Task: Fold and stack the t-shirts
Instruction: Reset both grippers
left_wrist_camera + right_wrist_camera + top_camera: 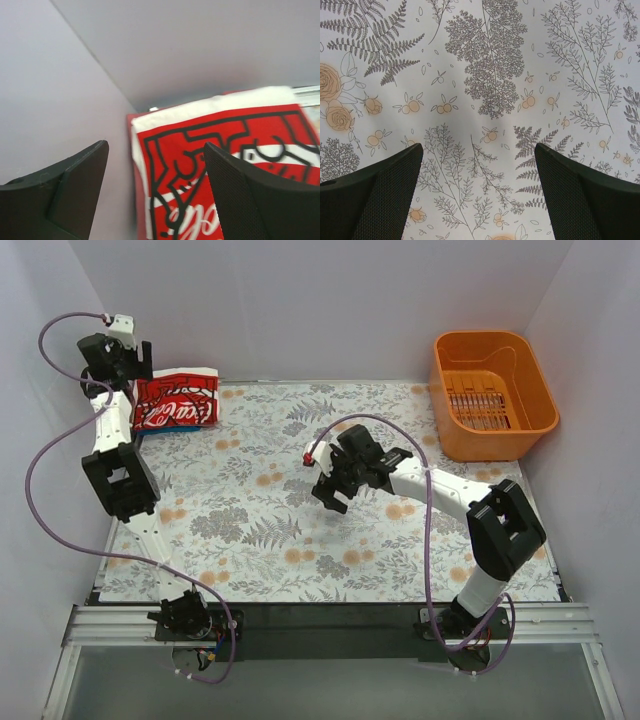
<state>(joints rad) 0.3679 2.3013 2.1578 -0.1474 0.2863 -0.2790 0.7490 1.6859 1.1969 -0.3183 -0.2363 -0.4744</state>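
The white t-shirt with the large red print and white script (181, 400) lies folded in the table's far left corner. It fills the lower right of the left wrist view (225, 145). A thin salmon-red edge (138, 210) shows under its left side; I cannot tell if that is the salmon-red shirt. A thin blue edge shows under its near side. My left gripper (138, 367) hangs open and empty well above the stack's left end, its jaws wide apart (155, 146). My right gripper (331, 496) is open and empty over the middle of the table, with only the floral cover below it (478, 147).
An orange plastic basket (494, 390) stands at the far right corner. The floral table cover (300, 530) spans the table. White walls close in the left, back and right sides; the stack lies against the left and back walls.
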